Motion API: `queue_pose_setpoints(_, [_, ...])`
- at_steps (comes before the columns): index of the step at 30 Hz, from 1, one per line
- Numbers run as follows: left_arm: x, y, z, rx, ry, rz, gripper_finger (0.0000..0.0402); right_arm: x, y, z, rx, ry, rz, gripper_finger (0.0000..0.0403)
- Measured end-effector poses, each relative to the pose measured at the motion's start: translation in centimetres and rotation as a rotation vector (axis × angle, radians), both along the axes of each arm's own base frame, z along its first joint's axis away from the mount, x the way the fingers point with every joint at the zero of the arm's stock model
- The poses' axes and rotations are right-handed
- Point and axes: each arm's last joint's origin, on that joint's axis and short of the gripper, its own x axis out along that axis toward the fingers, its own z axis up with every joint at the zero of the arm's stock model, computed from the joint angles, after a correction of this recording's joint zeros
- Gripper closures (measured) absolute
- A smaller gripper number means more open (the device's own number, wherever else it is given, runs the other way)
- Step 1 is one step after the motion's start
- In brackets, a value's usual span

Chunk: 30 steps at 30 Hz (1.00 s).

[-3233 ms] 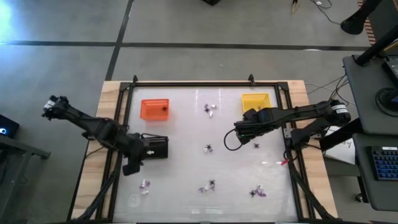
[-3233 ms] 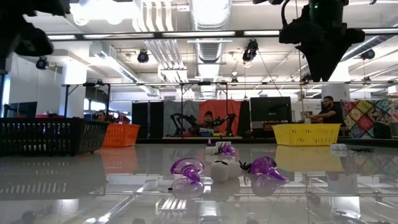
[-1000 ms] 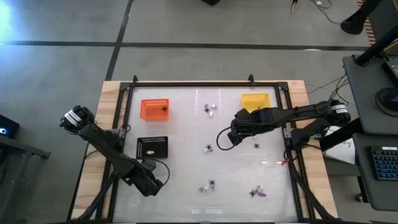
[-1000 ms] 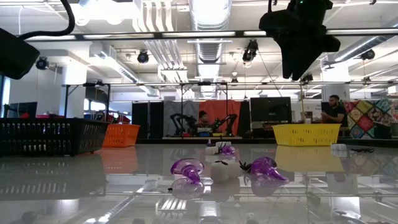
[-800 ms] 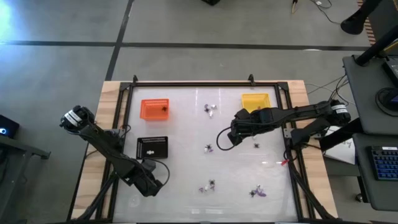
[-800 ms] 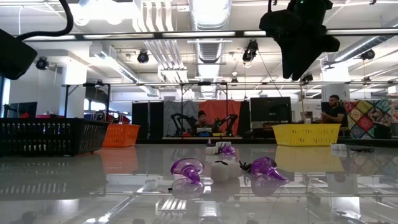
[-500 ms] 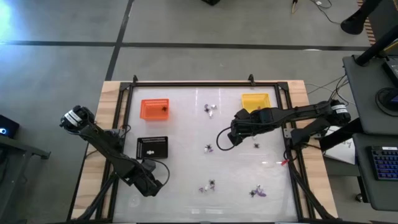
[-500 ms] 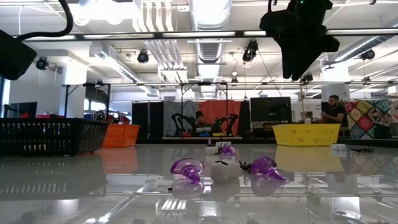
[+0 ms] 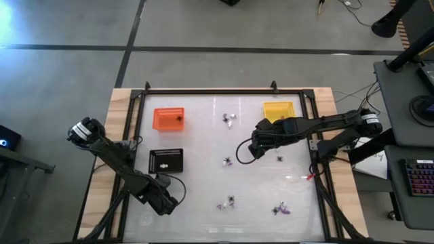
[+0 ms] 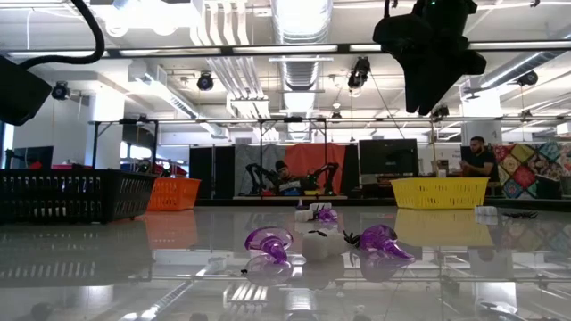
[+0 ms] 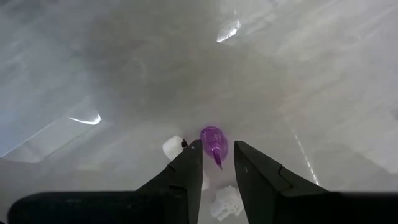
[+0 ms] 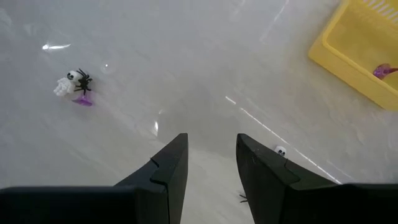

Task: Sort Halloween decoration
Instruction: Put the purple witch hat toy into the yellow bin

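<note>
Near the table's near left corner, my left gripper point(image 9: 165, 200) point(image 11: 218, 144) points straight down, open, over a purple trinket point(image 11: 213, 140). Its fingers stand on either side of the trinket's thin tail point(image 11: 218, 160); I cannot tell whether they touch it. White trinkets point(image 11: 174, 147) point(image 11: 226, 201) lie close beside the fingers. My right gripper point(image 9: 255, 149) point(image 12: 211, 138) hangs open above the table's middle right, holding nothing. Below it lie a white, black and purple cluster point(image 12: 74, 87) and a small white skull point(image 12: 281, 150).
The orange tray point(image 9: 169, 118) stands far left, the yellow tray point(image 9: 279, 110) with a purple piece point(image 12: 380, 71) far right, the black tray point(image 9: 167, 160) at mid left. Loose trinket clusters lie at the far middle point(image 9: 229, 119), centre point(image 9: 227, 161) and near edge point(image 9: 230, 202) point(image 9: 281, 209).
</note>
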Motion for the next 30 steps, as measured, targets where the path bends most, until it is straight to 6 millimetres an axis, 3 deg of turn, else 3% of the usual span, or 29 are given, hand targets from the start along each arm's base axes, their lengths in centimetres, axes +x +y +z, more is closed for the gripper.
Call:
queue_pose_setpoints(6, [0.0,0.0,0.0,-0.001,-0.001,-0.02,0.033,0.0,0.0,0.0,-0.002,-0.001,-0.001,0.0275])
queue_pose_setpoints(13, [0.0,0.0,0.0,0.002,-0.005,-0.051,0.0396,0.0,0.0,0.0,-0.002,-0.003,-0.002,0.0275])
queue_pose_setpoints(22, [0.0,0.0,0.1,0.005,-0.015,-0.089,0.04,0.0,0.0,0.0,-0.002,-0.004,-0.003,0.0275])
queue_pose_setpoints(30, [0.4,1.0,2.9,0.026,-0.182,-0.06,0.0401,0.4,0.1,0.1,0.023,-0.043,0.016,0.0275])
